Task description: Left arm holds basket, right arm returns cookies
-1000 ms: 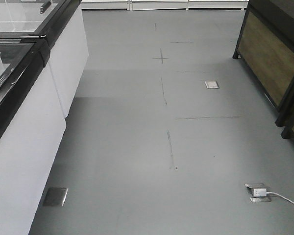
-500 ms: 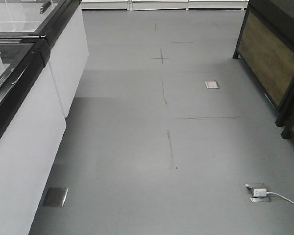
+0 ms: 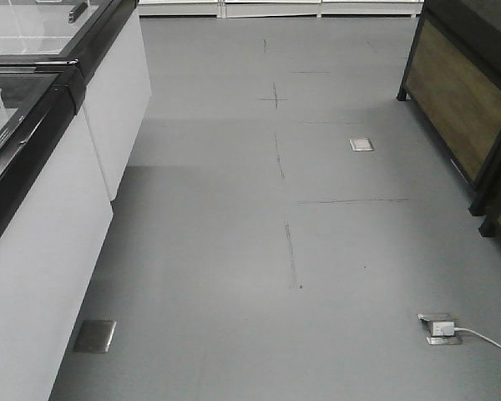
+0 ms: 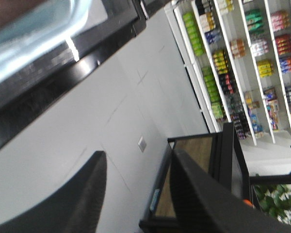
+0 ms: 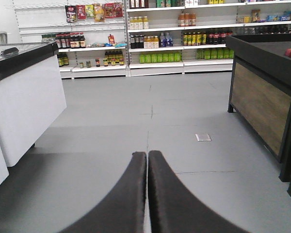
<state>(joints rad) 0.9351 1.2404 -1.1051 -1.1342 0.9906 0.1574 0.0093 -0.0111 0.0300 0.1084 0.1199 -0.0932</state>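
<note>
The basket and the cookies box are out of view in every frame. No arm shows in the front view. In the left wrist view my left gripper (image 4: pixel 138 160) is open and empty, its two black fingers wide apart over the grey floor, the view tilted. In the right wrist view my right gripper (image 5: pixel 147 154) is shut on nothing, its two black fingers pressed together and pointing level over the grey floor toward the far shelves.
A white chest freezer with black rim (image 3: pixel 42 167) lines the left side. A dark wood-panelled display stand (image 3: pixel 468 92) stands on the right. Floor sockets (image 3: pixel 361 144) and a plug box with cable (image 3: pixel 439 327) lie on the floor. Stocked shelves (image 5: pixel 155 43) line the far wall.
</note>
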